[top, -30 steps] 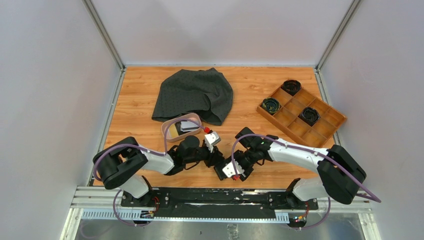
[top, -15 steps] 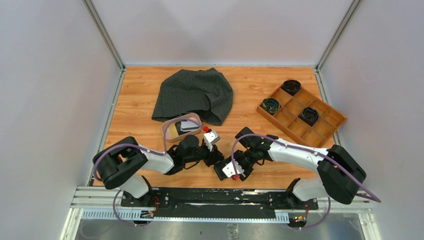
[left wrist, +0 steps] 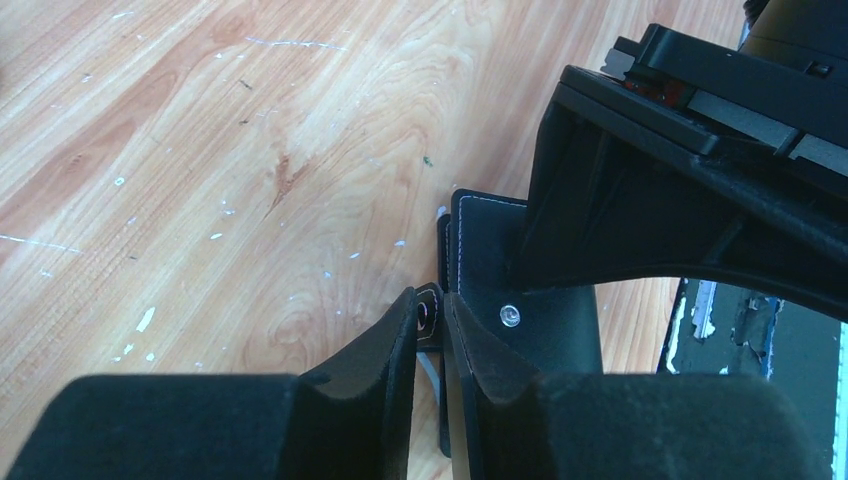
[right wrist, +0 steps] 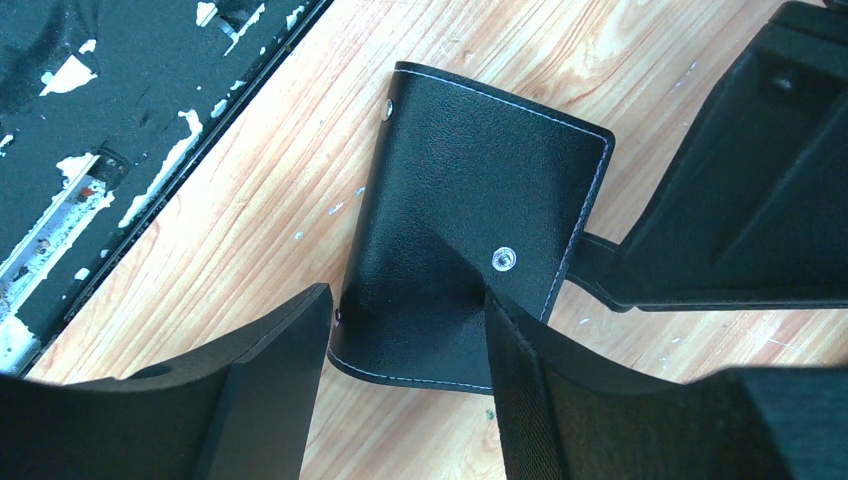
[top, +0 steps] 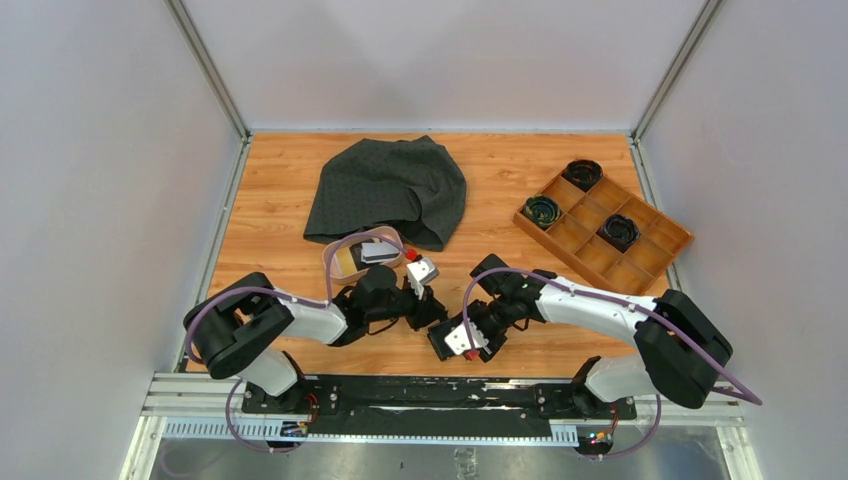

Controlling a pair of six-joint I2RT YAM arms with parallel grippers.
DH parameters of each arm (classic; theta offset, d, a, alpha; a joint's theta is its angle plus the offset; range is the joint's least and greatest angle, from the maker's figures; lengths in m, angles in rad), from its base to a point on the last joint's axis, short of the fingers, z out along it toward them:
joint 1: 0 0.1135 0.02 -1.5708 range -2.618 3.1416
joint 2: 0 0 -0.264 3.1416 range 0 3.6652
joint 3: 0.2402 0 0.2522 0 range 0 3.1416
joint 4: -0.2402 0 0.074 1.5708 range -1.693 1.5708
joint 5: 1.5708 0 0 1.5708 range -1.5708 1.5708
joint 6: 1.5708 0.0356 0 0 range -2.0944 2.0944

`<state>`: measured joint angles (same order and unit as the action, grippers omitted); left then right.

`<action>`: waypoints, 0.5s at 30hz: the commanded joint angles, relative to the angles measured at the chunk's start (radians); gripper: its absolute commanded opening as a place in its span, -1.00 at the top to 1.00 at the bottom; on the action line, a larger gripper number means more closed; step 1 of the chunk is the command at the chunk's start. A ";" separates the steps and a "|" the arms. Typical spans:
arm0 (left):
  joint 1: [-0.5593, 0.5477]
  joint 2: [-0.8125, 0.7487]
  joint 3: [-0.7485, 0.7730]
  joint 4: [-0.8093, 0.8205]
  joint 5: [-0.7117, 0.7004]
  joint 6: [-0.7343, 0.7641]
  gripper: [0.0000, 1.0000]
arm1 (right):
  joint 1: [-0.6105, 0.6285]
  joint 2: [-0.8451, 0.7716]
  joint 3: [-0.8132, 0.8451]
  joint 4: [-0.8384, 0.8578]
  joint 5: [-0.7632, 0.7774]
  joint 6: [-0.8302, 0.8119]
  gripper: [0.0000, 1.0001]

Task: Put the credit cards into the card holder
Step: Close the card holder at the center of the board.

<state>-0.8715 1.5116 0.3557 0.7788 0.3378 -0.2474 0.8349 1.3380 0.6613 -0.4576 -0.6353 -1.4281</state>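
Change observed: over the last second the left pincer [left wrist: 430,305] narrows its jaws onto the snap strap that projects from the edge of the card holder [right wrist: 470,190]. In the overhead view the left wrist shifts slightly toward the upper left of the frame. The right arm holds position.

Consequence for the task: the card holder is still folded, outer face up, flat on the tabletop [left wrist: 200,150]. The strap grip appears to be the preparation for pulling the flap open. No card can go in until that is done.

Location of the task items: the card holder lies low in the centre of the overhead frame, between the two wrists. The credit cards [top: 376,252] sit in the pink dish [top: 327,258], just above the left wrist.

Arm pose: both arms reach inward, low over the tabletop, wrists facing each other. The left pincer pinches the strap. The right pincer [right wrist: 407,300] is spread, one finger beside the card holder's edge and the other over its face; contact cannot be confirmed.
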 commanded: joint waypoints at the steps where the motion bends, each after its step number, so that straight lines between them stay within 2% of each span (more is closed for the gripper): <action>1: 0.011 -0.007 0.023 -0.009 0.033 -0.003 0.60 | -0.010 0.012 0.014 -0.049 0.014 0.015 -0.22; 8: 0.022 -0.011 0.033 -0.037 0.060 -0.001 0.62 | -0.010 0.013 0.014 -0.050 0.013 0.015 -0.22; 15: 0.032 -0.011 0.037 -0.049 0.067 -0.007 0.78 | -0.010 0.013 0.015 -0.052 0.012 0.015 -0.22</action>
<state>-0.8497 1.5116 0.3733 0.7479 0.3840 -0.2481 0.8349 1.3388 0.6628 -0.4614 -0.6350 -1.4281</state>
